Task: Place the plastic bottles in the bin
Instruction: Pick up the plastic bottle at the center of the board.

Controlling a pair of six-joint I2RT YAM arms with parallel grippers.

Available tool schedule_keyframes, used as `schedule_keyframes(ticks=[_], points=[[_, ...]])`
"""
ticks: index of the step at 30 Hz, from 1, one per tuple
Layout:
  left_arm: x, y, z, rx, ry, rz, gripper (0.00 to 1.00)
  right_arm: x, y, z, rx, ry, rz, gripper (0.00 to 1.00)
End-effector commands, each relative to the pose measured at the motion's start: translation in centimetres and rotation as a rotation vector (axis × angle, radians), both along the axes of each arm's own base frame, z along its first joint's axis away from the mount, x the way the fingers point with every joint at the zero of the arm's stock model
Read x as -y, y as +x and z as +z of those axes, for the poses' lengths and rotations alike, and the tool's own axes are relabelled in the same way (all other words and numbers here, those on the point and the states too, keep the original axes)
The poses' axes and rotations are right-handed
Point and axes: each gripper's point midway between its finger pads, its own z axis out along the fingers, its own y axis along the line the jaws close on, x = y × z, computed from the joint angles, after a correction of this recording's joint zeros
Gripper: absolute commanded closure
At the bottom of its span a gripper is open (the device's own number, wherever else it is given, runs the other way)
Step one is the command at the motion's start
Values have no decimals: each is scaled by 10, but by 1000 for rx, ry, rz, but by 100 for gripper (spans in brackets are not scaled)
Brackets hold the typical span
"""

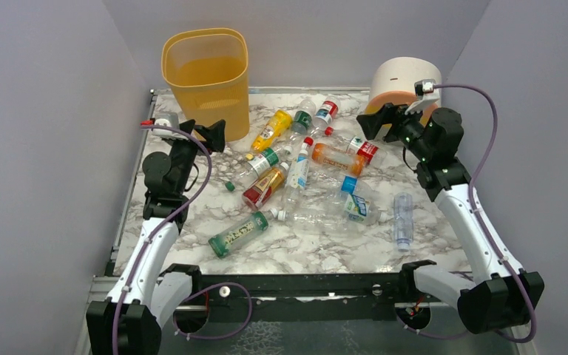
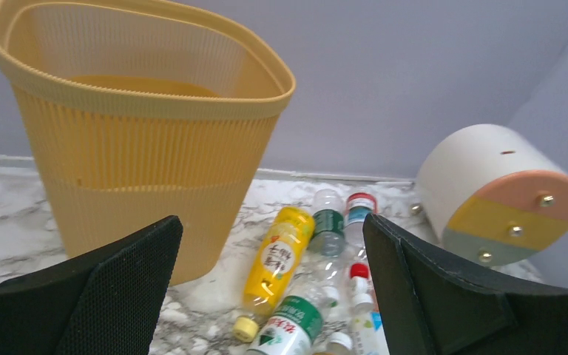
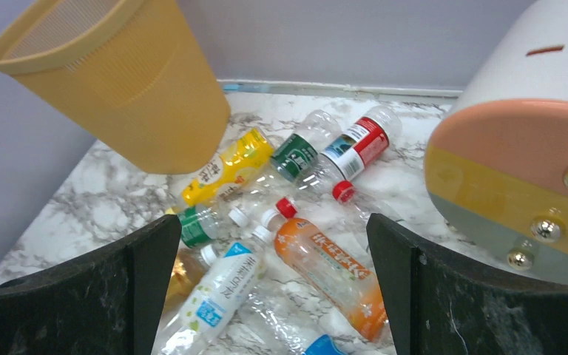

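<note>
Left gripper (image 1: 201, 132) and right gripper (image 1: 381, 122) hover, jaws spread wide, either side of the bottles (image 1: 300, 168) scattered on the counter (image 1: 325, 251) near the upright yellow bin (image 1: 207, 74).

Shows a worktop (image 1: 318, 255) of white marble pattern with grey veins, edged along the far side by a thin metal strip (image 1: 281, 89). Closes in on three sides with plain matte panels of lavender-grey: back wall (image 1: 303, 29), left wall (image 1: 44, 148), right wall (image 1: 547, 89) (the same tint on all three, meeting in straight corners). Lights evenly and softly, leaving only faint shadows on the marble. Holds in the far right corner a round drum (image 1: 403, 78), white-bodied, its flat face banded in peach, yellow and grey.
</note>
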Motion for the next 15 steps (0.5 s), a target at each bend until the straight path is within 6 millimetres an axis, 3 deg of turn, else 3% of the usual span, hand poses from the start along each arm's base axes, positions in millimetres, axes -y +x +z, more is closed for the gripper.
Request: schedule_keyframes(ticks=[1, 4, 8, 13, 15], points=[[29, -9, 28, -34, -159, -165, 1, -10, -12, 0, -155, 19, 65, 1], [45, -10, 40, -62, -187, -261, 1, -5, -3, 7, -177, 5, 27, 1], [58, -9, 61, -60, -224, -341, 1, 14, 10, 0, -288, 46, -131, 1], [83, -6, 79, -100, -242, -515, 1, 25, 3, -6, -337, 144, -240, 1], [80, -5, 78, -108, -285, -497, 1, 20, 1, 0, -331, 160, -216, 1]])
